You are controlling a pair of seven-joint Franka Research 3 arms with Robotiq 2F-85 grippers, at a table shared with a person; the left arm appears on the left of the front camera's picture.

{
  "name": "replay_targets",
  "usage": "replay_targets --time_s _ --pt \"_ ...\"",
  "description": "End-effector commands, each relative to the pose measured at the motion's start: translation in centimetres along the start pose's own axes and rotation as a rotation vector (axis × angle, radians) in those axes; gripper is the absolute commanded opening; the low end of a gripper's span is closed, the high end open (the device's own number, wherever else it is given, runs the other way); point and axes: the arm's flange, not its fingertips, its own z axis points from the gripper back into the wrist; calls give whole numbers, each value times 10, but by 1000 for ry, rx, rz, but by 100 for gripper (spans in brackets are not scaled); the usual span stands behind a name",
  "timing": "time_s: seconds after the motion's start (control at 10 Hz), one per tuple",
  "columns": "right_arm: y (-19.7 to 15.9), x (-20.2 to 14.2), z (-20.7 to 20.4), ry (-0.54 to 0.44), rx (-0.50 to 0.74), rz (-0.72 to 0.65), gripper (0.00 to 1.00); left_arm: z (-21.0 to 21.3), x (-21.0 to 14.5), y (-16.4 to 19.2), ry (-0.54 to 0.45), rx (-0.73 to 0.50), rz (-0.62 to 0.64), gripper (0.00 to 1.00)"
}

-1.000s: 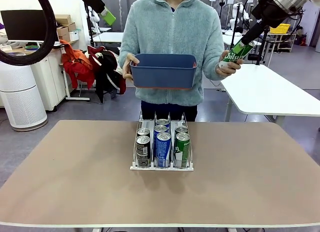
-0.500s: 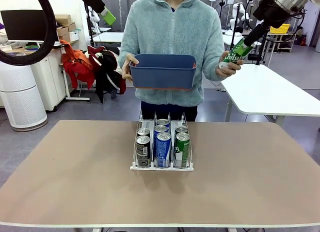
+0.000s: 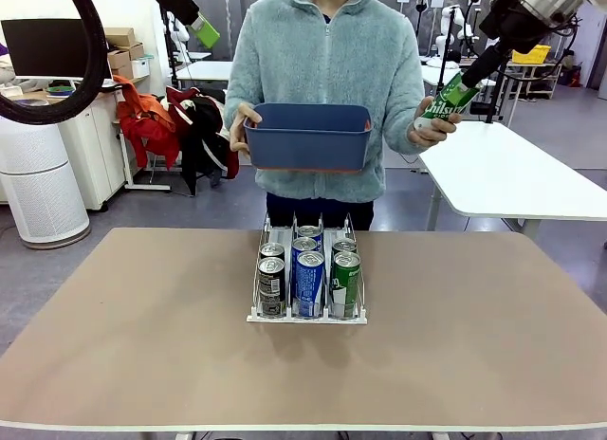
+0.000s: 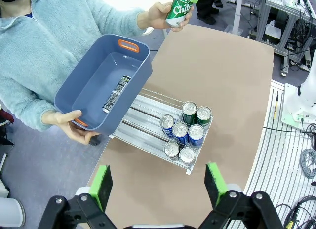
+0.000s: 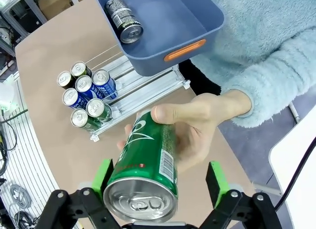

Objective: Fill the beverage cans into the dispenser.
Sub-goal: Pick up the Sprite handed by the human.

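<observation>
We see a wide tan table (image 3: pixel 474 364) with a person (image 3: pixel 327 70) in a fleece top standing at its far side. The person holds a blue bin (image 3: pixel 308 141) at chest height, above the table's far edge. One dark can (image 5: pixel 123 19) lies on its side inside the bin.

The dispenser (image 3: pixel 305 319) sits at the middle of the table. Its three lanes hold seven cans (image 3: pixel 309 281): two dark on the left, three blue in the middle, two green on the right. All are gathered at the near end.

The person's hand (image 5: pixel 202 125) at the scene's right holds out a green can (image 5: pixel 148 165), tilted, top first.

The step in hand looks like a handover of this can to the robot. The right gripper (image 5: pixel 160 184) reaches in from high on the right. Its fingers stand wide, one on each side of the can's top end, with a gap showing on one side, so we judge it has not clamped yet. Next, the fingers need to close firmly on the can before the hand lets go. The can then needs carrying to the far end of a lane.

The left gripper (image 4: pixel 158 182) hangs high above the near left, looking down on the table. Its fingers are spread wide with nothing between them.
</observation>
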Motion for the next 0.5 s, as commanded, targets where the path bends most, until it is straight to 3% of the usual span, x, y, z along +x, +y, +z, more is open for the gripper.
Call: replay_targets --time_s 0.0,0.1,0.2,0.3,0.4 --pt "-2 -2 0 1 15 -6 40 -1 -3 1 -22 -11 -3 100" --pt "-2 -1 2 -9 18 -14 0 -1 -3 1 -22 -11 -3 100" --pt "1 -1 3 -23 35 -18 35 -1 -3 1 -22 -11 -3 100" --pt "2 -1 4 -27 40 -19 0 -1 -3 1 -22 -11 -3 100" --pt "2 0 7 -34 58 -21 0 -1 -3 1 -22 -11 -3 100"
